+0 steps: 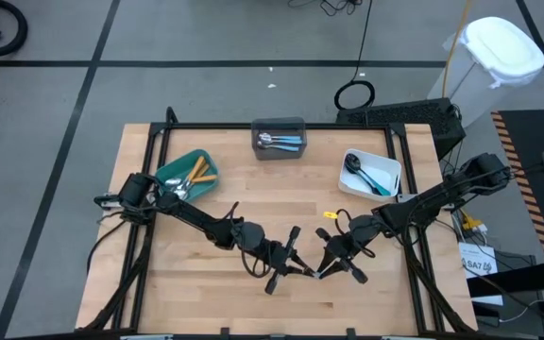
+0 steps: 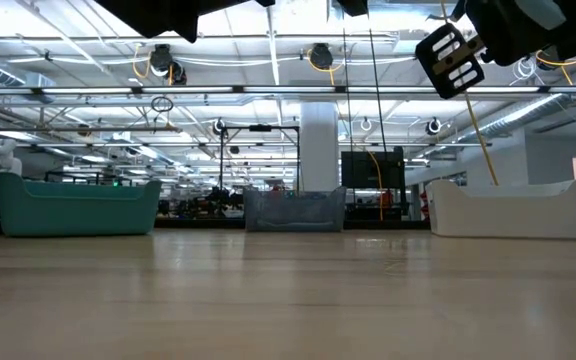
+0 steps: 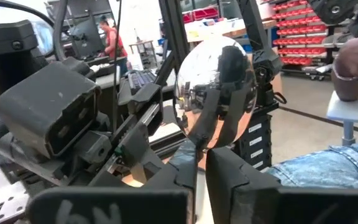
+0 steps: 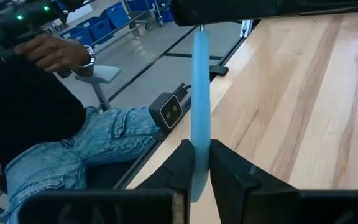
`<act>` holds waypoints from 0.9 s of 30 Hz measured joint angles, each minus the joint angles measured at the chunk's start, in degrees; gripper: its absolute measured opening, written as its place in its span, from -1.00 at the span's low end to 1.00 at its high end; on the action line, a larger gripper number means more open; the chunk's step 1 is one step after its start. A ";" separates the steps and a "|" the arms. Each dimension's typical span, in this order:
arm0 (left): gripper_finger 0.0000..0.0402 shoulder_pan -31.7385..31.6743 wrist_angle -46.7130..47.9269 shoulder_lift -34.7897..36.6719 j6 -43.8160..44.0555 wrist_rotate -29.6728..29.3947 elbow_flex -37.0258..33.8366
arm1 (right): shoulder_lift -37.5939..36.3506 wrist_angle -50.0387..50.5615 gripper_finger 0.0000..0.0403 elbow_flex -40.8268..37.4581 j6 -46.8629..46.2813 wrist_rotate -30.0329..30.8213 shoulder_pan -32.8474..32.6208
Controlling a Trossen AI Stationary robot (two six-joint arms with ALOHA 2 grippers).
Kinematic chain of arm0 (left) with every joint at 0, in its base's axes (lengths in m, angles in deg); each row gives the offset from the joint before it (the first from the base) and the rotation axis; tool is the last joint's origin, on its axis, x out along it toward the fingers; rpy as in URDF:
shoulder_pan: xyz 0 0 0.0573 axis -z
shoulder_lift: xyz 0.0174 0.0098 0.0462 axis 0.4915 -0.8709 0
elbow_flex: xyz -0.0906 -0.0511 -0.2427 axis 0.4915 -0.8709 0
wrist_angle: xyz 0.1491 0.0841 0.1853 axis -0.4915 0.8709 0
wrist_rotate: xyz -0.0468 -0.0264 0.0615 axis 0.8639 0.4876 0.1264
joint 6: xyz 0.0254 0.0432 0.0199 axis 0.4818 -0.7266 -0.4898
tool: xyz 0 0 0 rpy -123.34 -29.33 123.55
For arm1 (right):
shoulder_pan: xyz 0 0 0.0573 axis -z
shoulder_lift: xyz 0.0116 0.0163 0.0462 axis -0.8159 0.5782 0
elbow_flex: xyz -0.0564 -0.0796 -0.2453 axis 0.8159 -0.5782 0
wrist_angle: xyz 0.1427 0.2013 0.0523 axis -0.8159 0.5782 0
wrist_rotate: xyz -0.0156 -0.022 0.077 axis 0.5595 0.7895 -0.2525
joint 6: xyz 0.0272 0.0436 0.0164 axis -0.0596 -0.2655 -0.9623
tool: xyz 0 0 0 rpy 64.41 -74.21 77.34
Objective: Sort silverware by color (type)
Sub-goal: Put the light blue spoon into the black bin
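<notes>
A spoon with a shiny silver bowl point(image 3: 216, 81) and a light blue handle point(image 4: 201, 93) is held in the air between both grippers, over the near middle of the table point(image 1: 308, 271). My left gripper point(image 1: 296, 267) point(image 3: 202, 168) is shut on its bowl end. My right gripper point(image 1: 321, 269) point(image 4: 202, 165) is shut on its handle. Other silverware lies in three bins at the far side: orange-handled pieces in the teal bin point(image 1: 189, 161), blue-handled silver ones in the grey bin point(image 1: 280, 126), a black spoon in the white bin point(image 1: 392, 168). My left gripper pinches the spoon just below its bowl, at the neck point(image 3: 202, 142), between its two fingers point(image 3: 185, 177). The bowl stands out past the fingertips, and the spoon is clear of the table. My right gripper pinches the blue handle near its free end point(image 4: 201, 148) between its two fingers point(image 4: 225, 171). The handle runs on straight ahead from the fingertips to the left gripper point(image 4: 260, 9).
A small yellow tag is on my right arm's cable. In the low view the teal bin point(image 2: 78, 205), grey bin point(image 2: 295, 210) and white bin point(image 2: 513, 208) stand in a row. A person in jeans point(image 4: 73, 155) sits by the table's edge.
</notes>
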 joint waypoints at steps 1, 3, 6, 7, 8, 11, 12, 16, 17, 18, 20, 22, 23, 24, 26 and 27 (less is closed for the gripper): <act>-0.94 0.00 0.00 0.00 0.00 -0.61 0.00 | 0.00 0.04 -0.81 0.00 -0.14 0.07 0.00; -0.96 0.07 0.00 0.00 0.02 -2.26 0.00 | -0.02 0.19 -0.75 0.00 -1.11 0.88 0.00; -0.96 0.01 0.03 0.00 -0.13 -3.76 0.00 | -0.59 1.16 -0.62 0.00 -3.40 5.26 -0.04; -0.97 -0.07 0.04 0.00 -0.09 -4.43 0.00 | -0.95 2.01 -0.58 0.00 -3.67 6.80 -0.02; -0.98 -0.07 0.06 0.00 -0.02 -5.29 0.00 | -1.41 2.95 -0.52 0.00 -4.05 8.26 -0.02; -0.98 -0.07 0.22 0.00 0.34 -9.25 0.00 | -3.36 7.31 -0.35 0.39 -4.32 12.79 -0.05; -0.98 -0.08 0.26 0.00 0.35 -10.64 0.00 | -4.08 8.30 -0.30 0.50 -4.60 14.29 -0.18; -0.99 -0.09 0.42 0.00 0.64 -16.51 0.00 | -7.23 12.95 -0.13 0.58 -5.92 19.82 -0.92; -0.99 -0.07 0.25 0.00 0.99 -18.98 0.00 | -7.97 14.38 -0.10 0.59 -6.16 21.05 -1.14; -0.99 -0.04 -0.02 0.00 1.50 -21.72 0.00 | -8.84 15.82 -0.08 0.59 -6.22 22.55 -1.44; -0.99 -0.04 -0.57 0.00 2.41 -28.04 0.02 | -10.59 17.89 -0.05 0.59 -6.14 27.31 -2.24; -0.99 0.04 -1.87 0.00 2.80 -34.06 0.02 | -12.27 19.42 -0.04 0.59 -5.17 33.57 -3.43; -0.99 0.14 -2.84 0.00 3.39 -37.26 0.02 | -12.95 19.86 -0.04 0.59 -4.48 37.11 -4.05; -0.99 0.22 -3.59 0.00 4.14 -40.71 0.04 | -13.44 19.94 -0.04 0.59 -3.83 40.99 -4.72; -0.99 0.26 -4.76 0.00 5.80 -48.46 0.04 | -13.94 19.80 -0.04 0.59 -2.10 47.61 -6.08; -0.99 0.27 -5.27 0.00 6.56 -52.32 0.04 | -13.87 19.60 -0.04 0.59 -1.32 50.77 -6.73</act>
